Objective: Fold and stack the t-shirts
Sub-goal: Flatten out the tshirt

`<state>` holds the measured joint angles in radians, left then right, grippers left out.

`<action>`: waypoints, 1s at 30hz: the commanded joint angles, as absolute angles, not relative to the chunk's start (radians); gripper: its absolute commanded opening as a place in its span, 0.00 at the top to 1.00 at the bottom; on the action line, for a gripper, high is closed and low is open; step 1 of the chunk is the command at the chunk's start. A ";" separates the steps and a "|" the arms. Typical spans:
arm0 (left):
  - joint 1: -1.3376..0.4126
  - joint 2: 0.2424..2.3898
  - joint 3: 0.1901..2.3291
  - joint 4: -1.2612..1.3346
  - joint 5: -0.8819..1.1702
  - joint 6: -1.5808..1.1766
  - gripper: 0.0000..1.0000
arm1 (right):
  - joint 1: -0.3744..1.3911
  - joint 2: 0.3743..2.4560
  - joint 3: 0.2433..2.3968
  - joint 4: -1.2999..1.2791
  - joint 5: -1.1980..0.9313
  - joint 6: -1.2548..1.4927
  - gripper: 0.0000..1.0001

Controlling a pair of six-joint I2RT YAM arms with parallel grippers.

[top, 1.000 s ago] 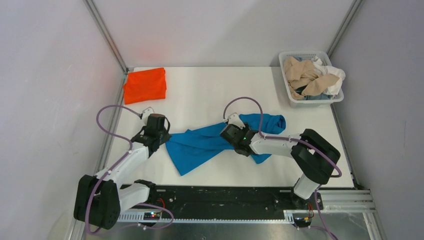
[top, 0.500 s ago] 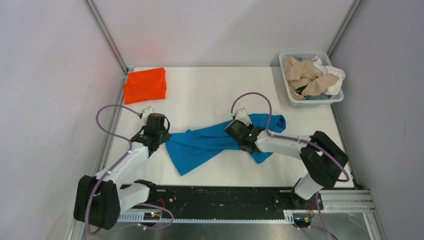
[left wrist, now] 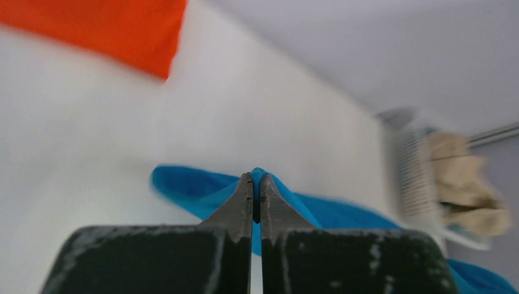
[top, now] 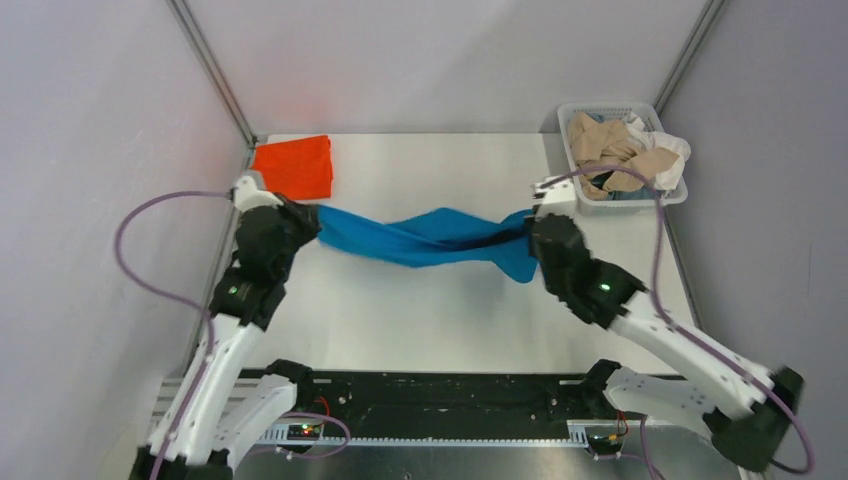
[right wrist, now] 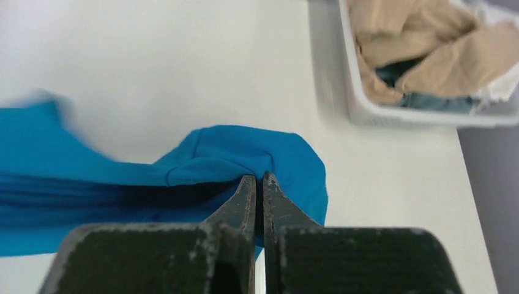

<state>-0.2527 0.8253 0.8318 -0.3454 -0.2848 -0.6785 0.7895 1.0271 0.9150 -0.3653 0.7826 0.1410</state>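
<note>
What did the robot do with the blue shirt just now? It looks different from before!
The left gripper and right gripper rose well above the table, lifting the blue t-shirt from lying loosely spread out into a twisted band stretched between them. Each is shut on one end. The folded orange t-shirt and the basket stayed put.

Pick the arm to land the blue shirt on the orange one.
Left, probably: the left gripper, shut on the blue shirt, is beside the orange shirt; the right gripper is by the basket.
</note>
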 commanded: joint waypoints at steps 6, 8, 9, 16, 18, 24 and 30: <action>-0.249 0.510 1.140 -0.307 -0.116 -0.610 1.00 | 0.817 0.573 1.154 -0.356 0.317 0.029 1.00; -0.249 0.485 1.191 -0.306 -0.076 -0.619 1.00 | 0.827 0.520 1.166 -0.307 0.146 0.058 1.00; -0.249 0.479 1.218 -0.307 -0.052 -0.618 1.00 | 0.829 0.513 1.185 -0.300 0.115 0.070 1.00; -0.248 0.426 1.173 -0.309 -0.119 -0.606 1.00 | 0.827 0.595 1.248 -0.495 0.337 0.184 1.00; -0.248 0.433 1.117 -0.311 -0.183 -0.603 1.00 | 0.824 0.633 1.235 -0.556 0.513 0.221 0.99; -0.247 0.573 0.865 -0.313 -0.348 -0.665 1.00 | 0.666 0.761 1.027 -0.628 0.673 0.386 0.93; -0.247 0.878 0.656 -0.304 -0.348 -0.714 1.00 | 0.423 1.024 0.806 -0.456 0.238 0.462 0.30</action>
<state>-0.2527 0.7380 0.7425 -0.2901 -0.2958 -0.6685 0.5064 0.9001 0.8764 -0.5388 0.4179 0.3824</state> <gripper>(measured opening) 0.022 0.536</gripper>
